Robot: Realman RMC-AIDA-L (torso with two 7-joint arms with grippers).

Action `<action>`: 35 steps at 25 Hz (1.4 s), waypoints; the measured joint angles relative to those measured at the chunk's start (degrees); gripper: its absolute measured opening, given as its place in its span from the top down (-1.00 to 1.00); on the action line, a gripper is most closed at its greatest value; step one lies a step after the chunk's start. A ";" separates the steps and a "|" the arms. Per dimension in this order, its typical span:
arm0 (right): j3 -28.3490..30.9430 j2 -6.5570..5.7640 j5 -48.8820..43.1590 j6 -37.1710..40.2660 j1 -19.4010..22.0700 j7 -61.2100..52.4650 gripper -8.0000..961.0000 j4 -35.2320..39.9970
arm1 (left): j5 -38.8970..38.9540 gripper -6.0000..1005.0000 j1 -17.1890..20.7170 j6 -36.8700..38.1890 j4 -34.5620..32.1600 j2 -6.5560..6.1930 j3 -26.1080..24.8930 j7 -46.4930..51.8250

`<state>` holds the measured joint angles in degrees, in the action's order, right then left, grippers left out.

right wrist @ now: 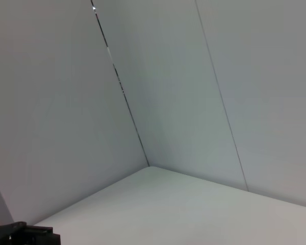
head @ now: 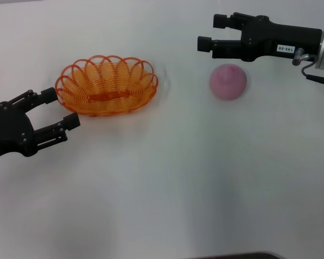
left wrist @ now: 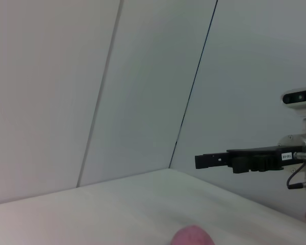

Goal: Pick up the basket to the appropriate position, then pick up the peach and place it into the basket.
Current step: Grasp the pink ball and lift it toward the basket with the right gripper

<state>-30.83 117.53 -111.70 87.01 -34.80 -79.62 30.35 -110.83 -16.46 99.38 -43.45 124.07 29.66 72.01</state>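
Table (head: 167, 189) white, carries all you need. Basket (head: 106, 84) sits left of centre, not lifted, so your first step is pending. Left gripper (head: 58, 110) just beside its near-left rim, fingers spread, empty, lined up to take rim. Peach (head: 228, 81) rests well right of basket. Right gripper (head: 215, 32) hangs behind peach, spread, empty, likely waiting its turn.

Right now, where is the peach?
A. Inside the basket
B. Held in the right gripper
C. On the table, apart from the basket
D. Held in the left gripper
C: the peach lies on the table, apart from the basket, and neither gripper holds it.
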 joint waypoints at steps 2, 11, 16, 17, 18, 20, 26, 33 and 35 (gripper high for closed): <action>-0.01 0.00 0.00 -0.01 0.00 0.01 -0.99 0.07 | 0.15 -0.68 0.00 0.03 0.31 -0.01 -0.04 -0.01; -0.26 -0.57 -0.03 0.84 -0.04 -0.71 -0.99 1.43 | 0.27 -0.68 -0.37 0.16 1.05 -0.05 -0.01 0.09; -2.35 -1.71 -0.68 0.56 -0.57 -5.38 -0.99 5.66 | 0.27 -0.68 -0.75 0.20 1.79 -0.15 0.13 0.07; -2.90 -1.87 -0.72 0.48 -0.61 -6.58 -0.99 6.87 | 0.27 -0.68 -0.81 0.20 1.87 -0.15 0.18 0.05; -3.31 -2.01 -0.72 0.47 -0.63 -7.55 -0.99 8.06 | 0.27 -0.68 -0.85 0.20 1.91 -0.15 0.20 0.03; -4.20 -2.28 -0.77 0.47 -0.64 -9.86 -0.99 10.64 | 0.27 -0.68 -0.90 0.20 1.94 -0.15 0.24 0.02; -6.55 -3.71 -2.95 0.50 -2.04 -18.40 -0.99 17.81 | 0.27 -0.68 -1.21 0.21 2.05 -0.12 0.38 0.08; -8.32 -4.29 -6.62 0.60 -4.38 -24.88 -0.99 24.29 | 0.28 -0.68 -1.30 0.67 2.05 -0.11 0.11 0.38; -8.49 -4.13 -7.53 0.58 -5.05 -25.42 -0.99 24.80 | 0.33 -0.68 -1.31 0.83 2.05 -0.11 0.26 0.39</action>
<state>-39.33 113.39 -119.23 87.59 -39.85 -105.04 55.16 -110.50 -17.77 100.21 -41.40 123.95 29.93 72.39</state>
